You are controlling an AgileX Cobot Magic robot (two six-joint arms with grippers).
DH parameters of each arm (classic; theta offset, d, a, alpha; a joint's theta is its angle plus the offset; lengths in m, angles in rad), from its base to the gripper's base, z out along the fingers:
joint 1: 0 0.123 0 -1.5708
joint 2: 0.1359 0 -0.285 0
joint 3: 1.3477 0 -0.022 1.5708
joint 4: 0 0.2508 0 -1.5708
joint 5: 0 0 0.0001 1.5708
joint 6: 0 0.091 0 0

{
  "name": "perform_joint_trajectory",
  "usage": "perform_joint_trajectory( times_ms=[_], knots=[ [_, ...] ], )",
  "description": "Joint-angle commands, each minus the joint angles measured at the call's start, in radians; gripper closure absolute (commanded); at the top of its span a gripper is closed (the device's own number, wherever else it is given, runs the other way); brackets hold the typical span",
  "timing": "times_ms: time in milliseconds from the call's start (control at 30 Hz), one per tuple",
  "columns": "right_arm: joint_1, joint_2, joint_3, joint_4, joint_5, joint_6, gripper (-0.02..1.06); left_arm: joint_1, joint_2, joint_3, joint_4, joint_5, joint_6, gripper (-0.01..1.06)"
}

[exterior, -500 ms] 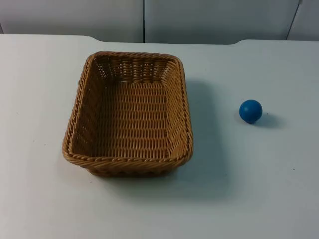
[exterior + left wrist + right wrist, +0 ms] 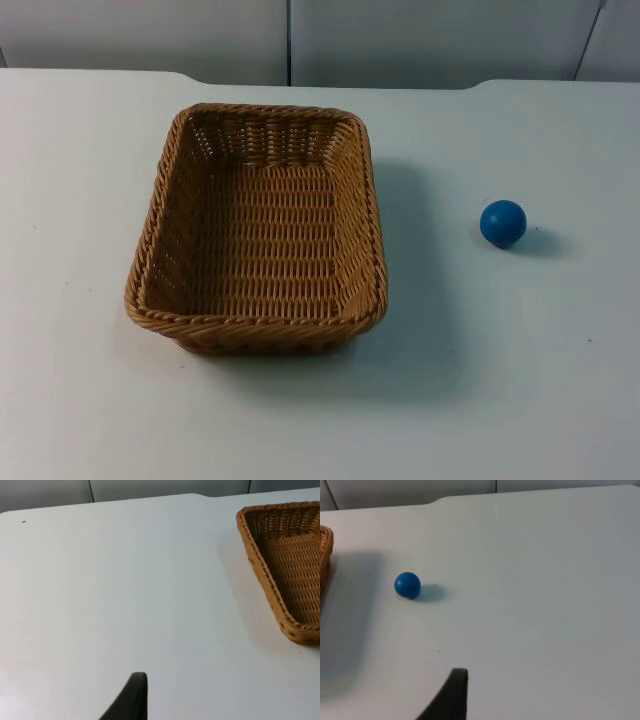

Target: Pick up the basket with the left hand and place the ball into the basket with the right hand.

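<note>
The rectangular tan woven wicker basket sits flat on the white table, a little left of the middle in the top view, its open side up and its inside bare. Its long sides run away from the camera, and the braided rim runs unbroken all round. Nothing touches it. In the left wrist view one corner and one long wall of the basket show, resting on the table, well apart from the black fingertip of the left gripper.

The small blue round ball lies on the table to the right of the basket, well apart from it, with a soft shadow at its side. In the right wrist view the ball rests on the table, with a sliver of the basket's rim at the left edge of the view; the black fingertip of the right gripper stands clear of the ball, with bare table between them.

Both grippers hang above the table away from the task's things. Whether the jaws of either one are open or closed I cannot tell, as a single fingertip of each is all that shows. The grey partition wall closes the far edge of the table.
</note>
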Motion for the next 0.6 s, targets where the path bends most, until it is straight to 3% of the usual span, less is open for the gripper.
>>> perform_joint_trajectory(
  times_ms=[0, 567],
  knots=[
    [-0.007, -0.002, 0.008, -0.004, -0.007, 0.001, 0.0, 0.0, -0.004, 0.0, -0.004, -0.003, -0.003, 0.0],
    [-0.007, -0.002, 0.008, -0.006, -0.007, 0.002, 0.0, 0.0, -0.004, 0.0, -0.004, -0.003, -0.003, 0.0]
  ],
)
